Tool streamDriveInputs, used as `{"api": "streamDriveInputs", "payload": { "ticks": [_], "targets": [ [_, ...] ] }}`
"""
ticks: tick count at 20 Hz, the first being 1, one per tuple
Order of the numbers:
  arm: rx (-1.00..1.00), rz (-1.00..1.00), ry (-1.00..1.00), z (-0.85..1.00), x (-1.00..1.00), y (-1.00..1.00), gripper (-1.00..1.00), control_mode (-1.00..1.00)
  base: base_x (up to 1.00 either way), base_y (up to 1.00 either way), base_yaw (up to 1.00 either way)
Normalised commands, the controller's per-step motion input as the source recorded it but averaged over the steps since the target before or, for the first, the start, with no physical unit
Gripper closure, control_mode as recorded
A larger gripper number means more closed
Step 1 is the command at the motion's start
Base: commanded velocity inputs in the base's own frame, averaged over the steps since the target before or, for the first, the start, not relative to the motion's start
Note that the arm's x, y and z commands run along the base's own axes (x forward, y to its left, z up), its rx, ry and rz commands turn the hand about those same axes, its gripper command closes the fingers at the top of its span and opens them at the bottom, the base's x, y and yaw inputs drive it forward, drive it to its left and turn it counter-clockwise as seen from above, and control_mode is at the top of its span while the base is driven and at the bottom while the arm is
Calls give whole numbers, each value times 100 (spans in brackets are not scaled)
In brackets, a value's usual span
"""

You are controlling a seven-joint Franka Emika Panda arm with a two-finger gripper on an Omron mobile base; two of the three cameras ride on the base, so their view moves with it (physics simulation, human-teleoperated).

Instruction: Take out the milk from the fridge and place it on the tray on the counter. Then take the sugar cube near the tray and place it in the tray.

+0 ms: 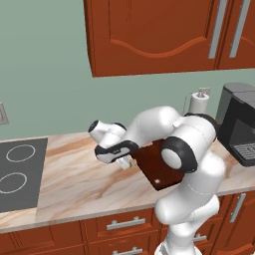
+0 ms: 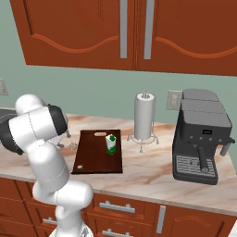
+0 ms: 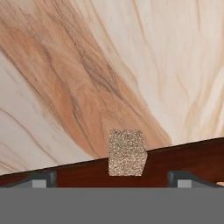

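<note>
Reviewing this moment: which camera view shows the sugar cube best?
The hand view: the sugar cube sits large and centred on the counter beside the tray's edge, between the open fingers. The right base view shows it as a tiny pale speck left of the tray. In the left base view I cannot make it out.

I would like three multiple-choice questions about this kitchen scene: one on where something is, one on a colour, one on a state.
1. Where does the milk stand?
A. on the tray
B. on the stovetop
C. beside the coffee machine

2. What colour is the milk's cap?
A. red
B. green
C. blue

3. How are the jaws of the gripper?
A. shut on the sugar cube
B. shut on nothing
C. open

Answers:
1. A, the right base view shows it upright on the dark tray.
2. B, its top is green.
3. C, the fingertips stand wide apart, either side of the cube.
</note>
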Motion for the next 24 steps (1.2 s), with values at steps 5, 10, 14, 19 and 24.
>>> {"api": "streamDriveInputs", "payload": {
  "ticks": [5,10,14,19,24],
  "targets": [
    [0,0,2,-15,7,0,-100,-100,0,0,0],
    [0,0,13,-14,0,-1,-100,-100,0,0,0],
    [0,0,3,-8,-2,-7,-100,-100,0,0,0],
    [0,0,0,0,-1,-13,-100,-100,0,0,0],
    [0,0,1,-5,11,-5,-100,-100,0,0,0]
  ]
}}
